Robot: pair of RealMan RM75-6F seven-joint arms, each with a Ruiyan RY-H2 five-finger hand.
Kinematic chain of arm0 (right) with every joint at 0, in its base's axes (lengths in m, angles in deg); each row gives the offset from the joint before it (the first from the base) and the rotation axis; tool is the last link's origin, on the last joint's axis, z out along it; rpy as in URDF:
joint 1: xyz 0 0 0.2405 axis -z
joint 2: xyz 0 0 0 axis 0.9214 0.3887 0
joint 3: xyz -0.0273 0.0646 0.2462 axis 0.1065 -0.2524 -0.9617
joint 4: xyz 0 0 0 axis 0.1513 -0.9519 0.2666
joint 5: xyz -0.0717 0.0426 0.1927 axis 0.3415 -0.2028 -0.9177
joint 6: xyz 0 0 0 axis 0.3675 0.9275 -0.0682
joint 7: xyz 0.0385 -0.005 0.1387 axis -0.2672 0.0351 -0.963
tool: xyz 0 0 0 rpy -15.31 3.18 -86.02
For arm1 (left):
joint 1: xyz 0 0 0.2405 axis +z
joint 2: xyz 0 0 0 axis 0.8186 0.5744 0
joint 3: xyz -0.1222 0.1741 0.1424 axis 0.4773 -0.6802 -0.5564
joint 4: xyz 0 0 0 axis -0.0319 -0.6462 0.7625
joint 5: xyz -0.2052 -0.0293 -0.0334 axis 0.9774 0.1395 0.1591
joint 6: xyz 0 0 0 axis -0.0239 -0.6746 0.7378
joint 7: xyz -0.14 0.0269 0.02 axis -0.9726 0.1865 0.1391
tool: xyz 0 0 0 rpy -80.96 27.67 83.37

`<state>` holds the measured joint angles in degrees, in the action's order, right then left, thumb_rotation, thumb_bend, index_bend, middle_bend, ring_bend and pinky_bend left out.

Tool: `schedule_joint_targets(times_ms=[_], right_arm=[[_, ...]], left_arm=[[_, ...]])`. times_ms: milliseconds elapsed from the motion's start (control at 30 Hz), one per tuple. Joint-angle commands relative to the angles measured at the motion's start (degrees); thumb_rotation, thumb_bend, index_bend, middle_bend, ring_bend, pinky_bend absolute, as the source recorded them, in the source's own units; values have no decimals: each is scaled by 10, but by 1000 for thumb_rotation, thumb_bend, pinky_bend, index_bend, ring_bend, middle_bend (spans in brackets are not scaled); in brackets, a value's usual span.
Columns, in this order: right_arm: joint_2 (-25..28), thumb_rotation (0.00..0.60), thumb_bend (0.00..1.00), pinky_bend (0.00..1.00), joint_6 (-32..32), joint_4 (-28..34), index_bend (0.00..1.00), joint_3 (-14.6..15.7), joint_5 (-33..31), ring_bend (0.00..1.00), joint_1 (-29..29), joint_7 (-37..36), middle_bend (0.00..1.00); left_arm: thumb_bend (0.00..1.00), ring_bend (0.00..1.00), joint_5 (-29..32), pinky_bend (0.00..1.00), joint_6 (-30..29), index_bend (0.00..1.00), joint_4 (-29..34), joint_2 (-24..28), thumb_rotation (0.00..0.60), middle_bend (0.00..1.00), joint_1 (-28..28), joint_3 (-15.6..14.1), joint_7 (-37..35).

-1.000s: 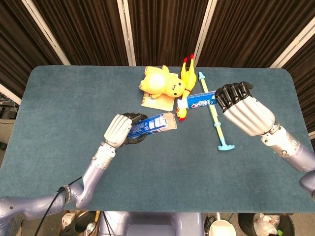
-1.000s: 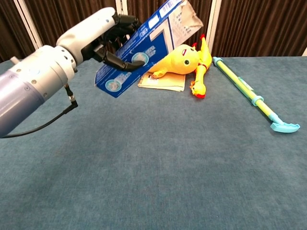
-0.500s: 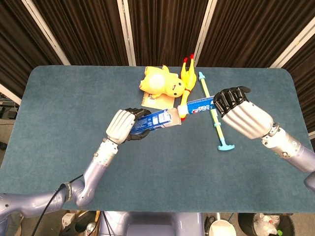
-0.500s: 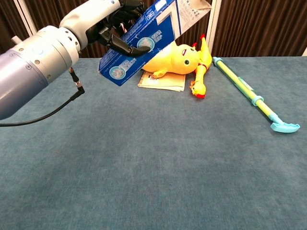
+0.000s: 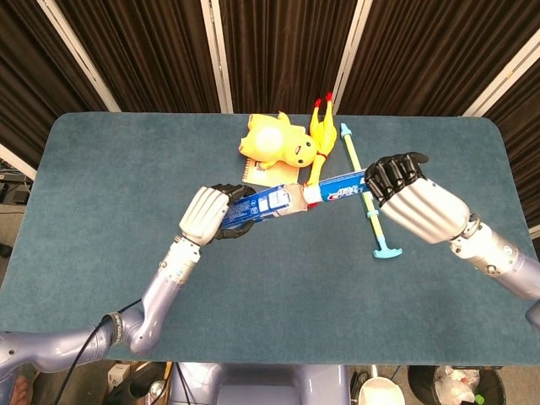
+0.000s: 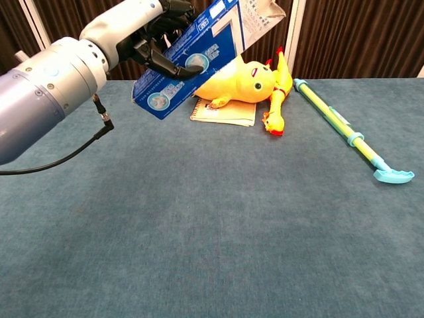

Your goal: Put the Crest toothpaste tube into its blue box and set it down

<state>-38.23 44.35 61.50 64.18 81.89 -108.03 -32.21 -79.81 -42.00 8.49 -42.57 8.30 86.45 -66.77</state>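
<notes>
The left robot hand [image 5: 207, 215] grips the blue box [image 5: 257, 207] above the worktop [image 5: 110, 186], open end tilted up toward the right robot hand [image 5: 401, 190]. The right robot hand grasps the toothpaste tube [image 5: 337, 183], held level with its cap end just at the box's open flaps, between the 2 hands. Beyond the box lie a yellow plush [image 6: 245, 83], a notebook [image 6: 225, 112] and a rubber chicken [image 6: 278, 99]; a green stick [image 6: 341, 126] lies under the right robot hand.
</notes>
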Motion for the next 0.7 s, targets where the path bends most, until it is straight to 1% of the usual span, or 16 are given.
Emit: schedule_joint_targets(times_ms=[33, 700], right_arm=[[-1, 600, 482, 622, -4, 6, 755, 3, 4, 617, -2, 6, 743], [-15, 600, 482, 622, -15, 6, 755, 8, -1, 618, -6, 17, 743]], left_arm=[[372, 493, 1, 519, -1, 374, 0, -4, 600, 526, -4, 2, 3], [372, 493, 19, 528, 5, 374, 1, -31, 600, 525, -25, 5, 37]])
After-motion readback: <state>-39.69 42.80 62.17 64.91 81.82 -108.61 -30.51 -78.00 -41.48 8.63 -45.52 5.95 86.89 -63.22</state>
